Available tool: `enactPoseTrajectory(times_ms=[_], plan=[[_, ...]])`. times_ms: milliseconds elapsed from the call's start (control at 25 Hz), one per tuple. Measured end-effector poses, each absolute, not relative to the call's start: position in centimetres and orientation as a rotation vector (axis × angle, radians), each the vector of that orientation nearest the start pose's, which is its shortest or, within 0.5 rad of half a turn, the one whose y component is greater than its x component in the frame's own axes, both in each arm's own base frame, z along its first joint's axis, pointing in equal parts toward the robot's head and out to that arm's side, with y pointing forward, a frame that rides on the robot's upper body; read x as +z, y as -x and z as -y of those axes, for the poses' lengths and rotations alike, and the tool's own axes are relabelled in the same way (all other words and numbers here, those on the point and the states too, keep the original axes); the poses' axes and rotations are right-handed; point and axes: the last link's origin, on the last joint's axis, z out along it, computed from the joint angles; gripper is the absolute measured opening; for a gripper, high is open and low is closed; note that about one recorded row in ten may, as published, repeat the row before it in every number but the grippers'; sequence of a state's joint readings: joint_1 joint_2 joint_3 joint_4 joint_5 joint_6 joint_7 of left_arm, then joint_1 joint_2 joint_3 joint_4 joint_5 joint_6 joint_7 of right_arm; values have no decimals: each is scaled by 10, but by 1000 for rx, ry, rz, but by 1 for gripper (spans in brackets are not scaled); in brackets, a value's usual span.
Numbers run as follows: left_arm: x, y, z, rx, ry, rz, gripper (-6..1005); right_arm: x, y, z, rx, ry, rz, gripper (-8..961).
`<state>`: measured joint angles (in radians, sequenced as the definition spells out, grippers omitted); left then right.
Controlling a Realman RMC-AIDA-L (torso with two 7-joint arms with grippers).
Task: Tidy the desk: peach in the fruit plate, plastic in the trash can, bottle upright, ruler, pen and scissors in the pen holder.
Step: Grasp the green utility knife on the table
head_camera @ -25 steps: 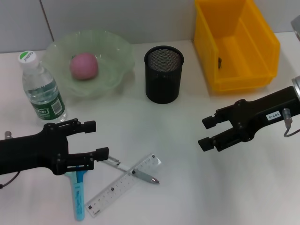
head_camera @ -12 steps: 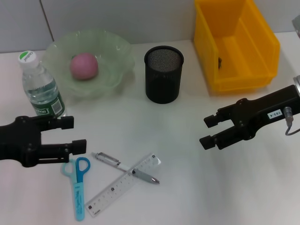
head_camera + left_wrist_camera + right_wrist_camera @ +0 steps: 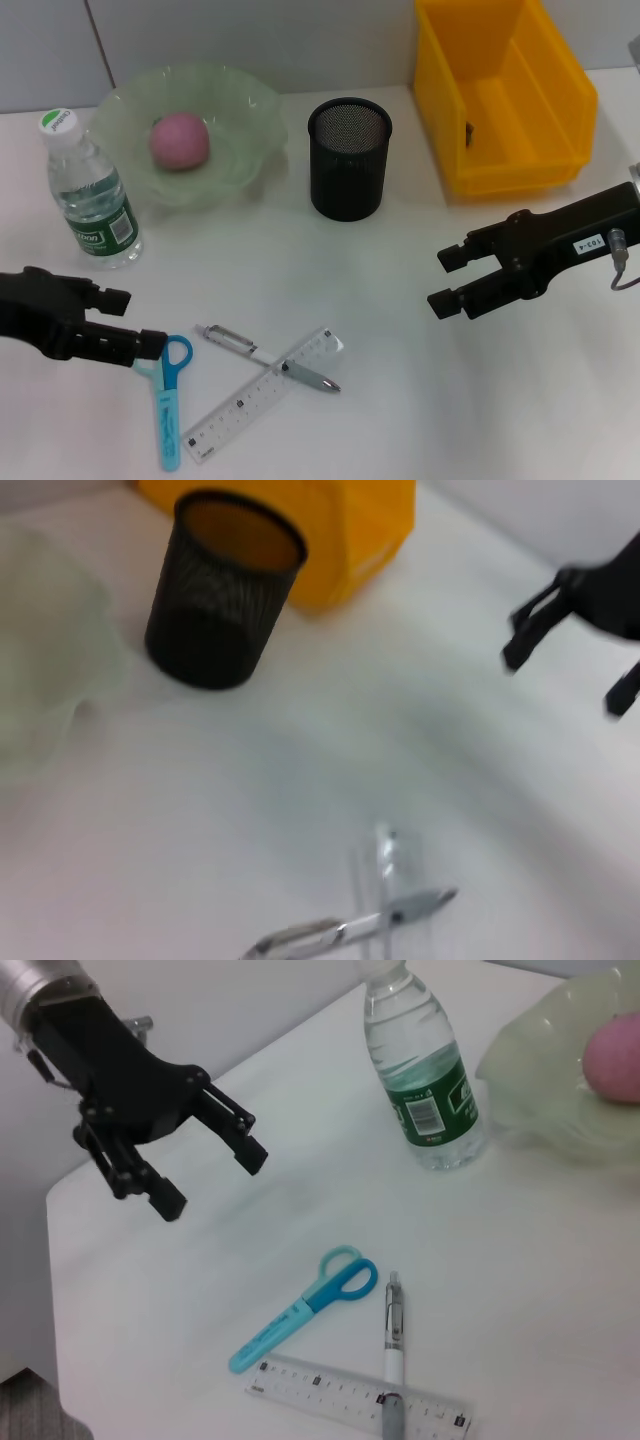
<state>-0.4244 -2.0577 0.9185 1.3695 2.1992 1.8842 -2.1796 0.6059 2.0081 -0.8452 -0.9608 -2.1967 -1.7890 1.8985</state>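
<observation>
The pink peach (image 3: 180, 140) lies in the green fruit plate (image 3: 243, 103). The water bottle (image 3: 90, 195) stands upright beside the plate. In front, the blue scissors (image 3: 168, 400), clear ruler (image 3: 265, 393) and pen (image 3: 268, 358) lie flat on the desk, the pen crossing the ruler. My left gripper (image 3: 135, 322) hovers open and empty just left of the scissors' handles; the right wrist view shows the left gripper (image 3: 210, 1180) with spread fingers. My right gripper (image 3: 443, 282) hangs open and empty at the right. The black mesh pen holder (image 3: 349, 158) is empty. The plastic is out of view.
The yellow trash can (image 3: 505, 90) stands at the back right, with a small dark speck on its inner wall. A grey wall runs behind the desk. The left wrist view shows the pen holder (image 3: 225, 590), the bin (image 3: 330, 520) and the right gripper (image 3: 570, 630) farther off.
My left gripper has drawn back to the left, from over the scissors' handles to beside them, still open. The right gripper has hardly moved.
</observation>
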Motion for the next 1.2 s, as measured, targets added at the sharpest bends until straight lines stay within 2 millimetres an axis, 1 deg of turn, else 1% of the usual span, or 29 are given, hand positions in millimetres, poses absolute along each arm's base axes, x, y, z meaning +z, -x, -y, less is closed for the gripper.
enactPoseTrajectory(times_ms=[80, 120, 160, 240, 280, 320, 440, 480, 520, 560, 600, 680, 720, 800, 880, 920, 1000, 1040, 1080, 1120, 1160, 1200], plan=[[68, 213, -307, -18, 2857, 963, 864, 43, -225, -339, 257, 2974, -866, 829], [66, 205, -313, 39, 2884, 880, 864, 43, -225, -339, 257, 2974, -865, 830], [65, 200, -315, 63, 2900, 829, 864, 43, -225, -339, 257, 2974, -865, 830], [63, 186, -322, 95, 2952, 657, 864, 42, -225, -339, 260, 2971, -878, 830], [63, 186, -322, 95, 2952, 657, 864, 43, -225, -339, 261, 2966, -891, 830], [61, 173, -329, 97, 2992, 437, 863, 44, -225, -339, 258, 2963, -911, 830], [57, 159, -337, 91, 3007, 214, 863, 46, -225, -338, 256, 2966, -924, 830], [57, 159, -337, 91, 3007, 214, 863, 48, -224, -338, 256, 2966, -929, 830], [48, 138, -344, 136, 3010, 49, 863, 51, -225, -338, 252, 2960, -941, 830], [48, 138, -344, 136, 3010, 49, 863, 51, -225, -338, 252, 2960, -941, 830], [46, 131, -345, 164, 3006, -11, 862, 52, -225, -338, 249, 2957, -945, 830], [46, 131, -345, 164, 3006, -11, 862, 53, -225, -338, 246, 2955, -948, 829], [43, 118, -346, 224, 2985, -151, 861, 53, -226, -338, 246, 2955, -953, 829], [44, 109, -347, 277, 2947, -284, 860, 53, -226, -338, 248, 2955, -957, 829], [44, 107, -348, 288, 2940, -315, 860, 51, -227, -336, 259, 2962, -957, 829], [44, 105, -349, 354, 2916, -462, 859, 48, -228, -332, 271, 2981, -965, 829], [44, 108, -350, 414, 2899, -549, 848, 45, -227, -331, 281, 2999, -987, 829], [44, 108, -350, 414, 2899, -549, 838, 45, -227, -331, 281, 2999, -987, 829], [41, 112, -351, 484, 2883, -633, 827, 45, -226, -331, 284, 3002, -1011, 829], [41, 112, -351, 484, 2883, -633, 825, 46, -224, -334, 290, 2999, -1050, 829], [38, 113, -349, 529, 2879, -695, 822, 46, -224, -334, 290, 2999, -1050, 829], [38, 113, -349, 529, 2879, -695, 820, 46, -223, -335, 293, 2998, -1064, 829]])
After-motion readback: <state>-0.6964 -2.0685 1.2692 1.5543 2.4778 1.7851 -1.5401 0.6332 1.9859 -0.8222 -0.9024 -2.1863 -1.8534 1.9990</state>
